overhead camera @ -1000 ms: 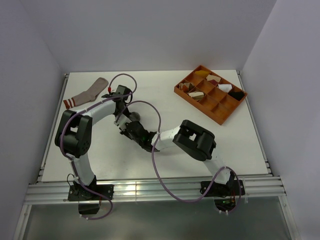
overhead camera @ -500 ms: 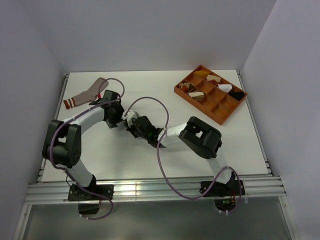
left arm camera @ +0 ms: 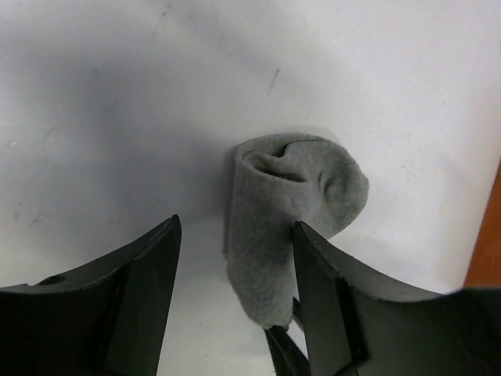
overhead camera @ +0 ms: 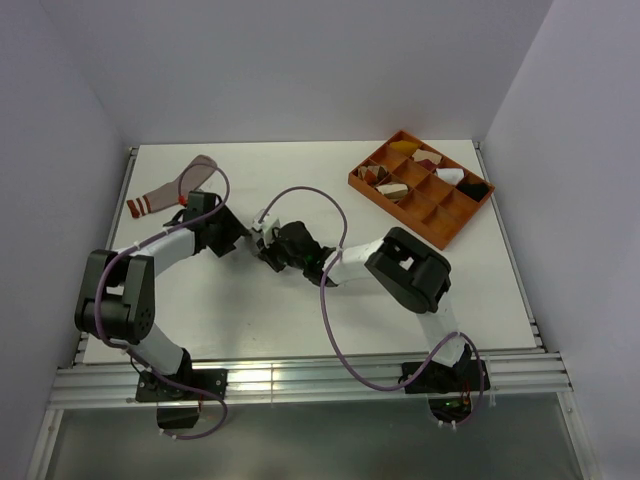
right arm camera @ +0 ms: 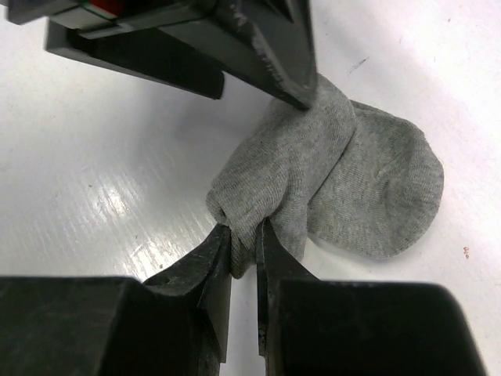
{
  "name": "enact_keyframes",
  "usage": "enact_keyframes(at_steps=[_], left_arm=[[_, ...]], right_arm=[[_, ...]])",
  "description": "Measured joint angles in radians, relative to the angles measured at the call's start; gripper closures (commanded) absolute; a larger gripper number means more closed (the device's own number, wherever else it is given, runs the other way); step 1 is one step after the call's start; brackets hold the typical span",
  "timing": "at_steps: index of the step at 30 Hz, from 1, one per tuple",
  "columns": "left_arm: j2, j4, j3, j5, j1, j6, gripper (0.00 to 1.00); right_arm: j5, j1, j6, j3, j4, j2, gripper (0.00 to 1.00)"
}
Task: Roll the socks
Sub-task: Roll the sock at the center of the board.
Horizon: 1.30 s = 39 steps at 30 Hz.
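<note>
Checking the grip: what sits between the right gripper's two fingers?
A bunched fold of the grey sock, pinched by the right gripper; the right wrist view shows it.

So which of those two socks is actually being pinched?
The grey sock mid-table, a fold clamped in the right arm's fingers. The pinkish-tan sock with red cuff stripes lies free at the far left.
</note>
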Motion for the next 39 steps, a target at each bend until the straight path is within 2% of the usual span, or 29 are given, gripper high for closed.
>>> enact_keyframes(at_steps=[7,14,17,24,30,34,37,39], left_arm=[[0.014,0.112,-0.042,0.048,0.002,-0.048,0.36],[0.026,0.074,0.011,0.019,0.004,-0.030,0.37],[0.079,0.038,0.133,0.015,0.006,0.029,0.45],[0.304,-0.024,0.418,0.137,-0.001,0.222,0.49],[0.367,-0.116,0.428,0.191,-0.038,0.351,0.44],[0.367,-0.121,0.428,0.243,-0.045,0.421,0.43],[0.367,-0.121,0.426,0.273,-0.044,0.472,0.44],[0.370,-0.123,0.426,0.278,-0.044,0.498,0.50]], right_arm=[[-0.075,-0.024,0.013,0.000,-0.014,-0.005,1.00],[-0.112,-0.032,0.014,-0.008,-0.027,-0.015,1.00],[-0.120,-0.032,0.010,-0.018,-0.027,-0.023,1.00],[-0.143,-0.041,-0.001,-0.022,-0.031,-0.026,1.00],[-0.150,-0.043,-0.001,-0.022,-0.033,-0.026,1.00],[-0.154,-0.044,-0.005,-0.022,-0.034,-0.026,1.00],[-0.158,-0.045,-0.005,-0.022,-0.034,-0.026,1.00],[-0.160,-0.045,-0.005,-0.022,-0.034,-0.026,1.00]])
